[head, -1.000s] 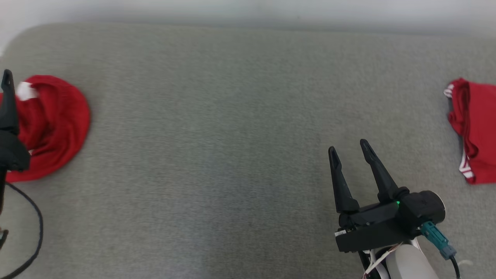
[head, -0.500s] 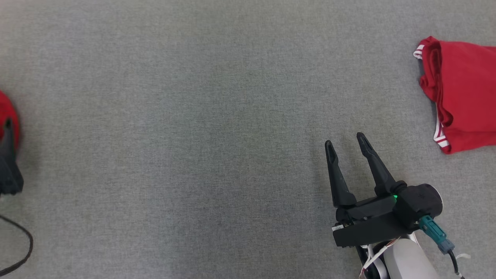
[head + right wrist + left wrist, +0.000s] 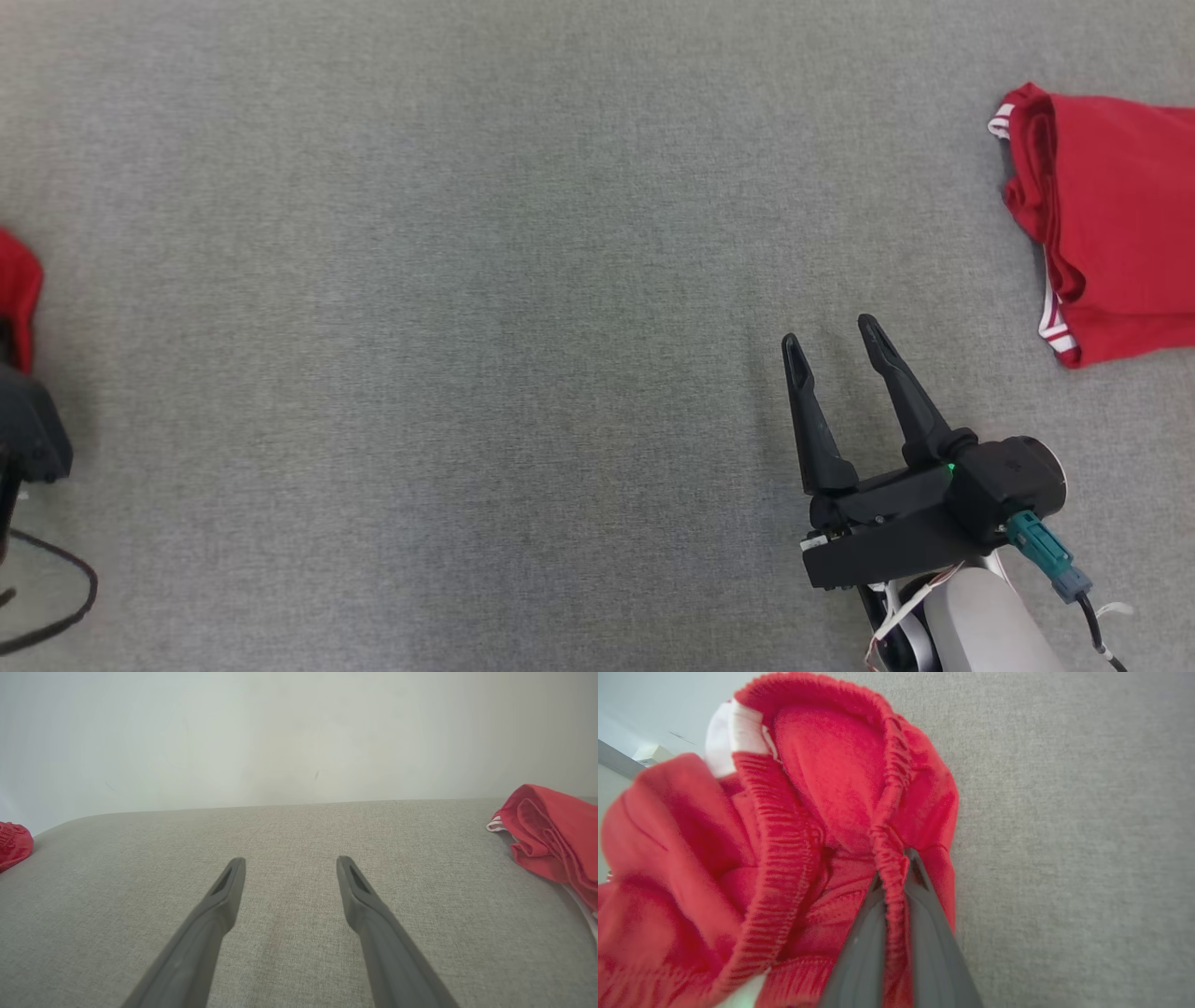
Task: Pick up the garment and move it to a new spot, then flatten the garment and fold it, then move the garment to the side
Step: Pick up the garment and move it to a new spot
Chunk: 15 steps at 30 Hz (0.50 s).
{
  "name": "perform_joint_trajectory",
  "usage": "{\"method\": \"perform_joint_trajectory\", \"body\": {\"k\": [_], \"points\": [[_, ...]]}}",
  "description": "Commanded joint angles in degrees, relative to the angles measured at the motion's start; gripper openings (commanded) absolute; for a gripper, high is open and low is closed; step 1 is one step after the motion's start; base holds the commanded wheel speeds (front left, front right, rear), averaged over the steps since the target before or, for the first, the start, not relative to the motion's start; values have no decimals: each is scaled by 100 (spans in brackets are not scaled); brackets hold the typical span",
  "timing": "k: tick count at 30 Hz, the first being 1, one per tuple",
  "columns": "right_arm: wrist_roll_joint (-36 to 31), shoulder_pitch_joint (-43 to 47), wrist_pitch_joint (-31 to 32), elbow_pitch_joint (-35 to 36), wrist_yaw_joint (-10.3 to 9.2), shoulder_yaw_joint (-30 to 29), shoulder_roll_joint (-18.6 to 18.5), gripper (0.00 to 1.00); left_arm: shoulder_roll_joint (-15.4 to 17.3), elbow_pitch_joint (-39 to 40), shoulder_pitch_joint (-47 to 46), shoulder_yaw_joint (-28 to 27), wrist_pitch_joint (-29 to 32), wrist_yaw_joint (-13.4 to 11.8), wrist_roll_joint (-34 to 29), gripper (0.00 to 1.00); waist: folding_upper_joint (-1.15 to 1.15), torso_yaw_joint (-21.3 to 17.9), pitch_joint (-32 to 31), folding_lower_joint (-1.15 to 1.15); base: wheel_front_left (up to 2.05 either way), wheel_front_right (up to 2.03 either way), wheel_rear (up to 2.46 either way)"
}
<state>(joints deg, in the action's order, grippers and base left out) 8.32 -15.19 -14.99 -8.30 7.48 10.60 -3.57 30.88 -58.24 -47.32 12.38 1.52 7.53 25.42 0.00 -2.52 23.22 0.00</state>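
Garment (image 3: 822, 779) showing soft red knit cloth w/ ribbed elastic band; table (image 3: 467, 280) showing matt grey woven cloth.

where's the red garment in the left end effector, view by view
Head view: garment at the left edge, just above the middle.
Left wrist view: garment across left and centre, waistband pinched in the left end effector.
Right wrist view: garment at the far left edge.
Shared landmark: the grey surface under it.

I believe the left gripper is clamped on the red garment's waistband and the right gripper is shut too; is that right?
No: the right gripper is open, as the right wrist view shows. The left gripper does clamp the red garment by its waistband.
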Motion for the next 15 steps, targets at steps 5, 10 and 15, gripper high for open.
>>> {"method": "perform_joint_trajectory", "body": {"k": [5, 10, 15], "points": [[87, 62, -15, -54, 6, -30, -8, 100, -54, 134, -313, 114, -414, -13, 237, 0, 0, 135, -203, 0, 0, 0, 0], [156, 119, -15, -114, 6, -52, 19, 100, -3, 516, -646, 464, -772, -13, 217, 0, 0, 208, -492, 0, 0, 0, 0], [270, 177, -16, -164, 6, -98, 45, 100, -27, 1111, -1028, 865, -948, -13, 48, 0, 0, 168, -798, 0, 0, 0, 0]]}}
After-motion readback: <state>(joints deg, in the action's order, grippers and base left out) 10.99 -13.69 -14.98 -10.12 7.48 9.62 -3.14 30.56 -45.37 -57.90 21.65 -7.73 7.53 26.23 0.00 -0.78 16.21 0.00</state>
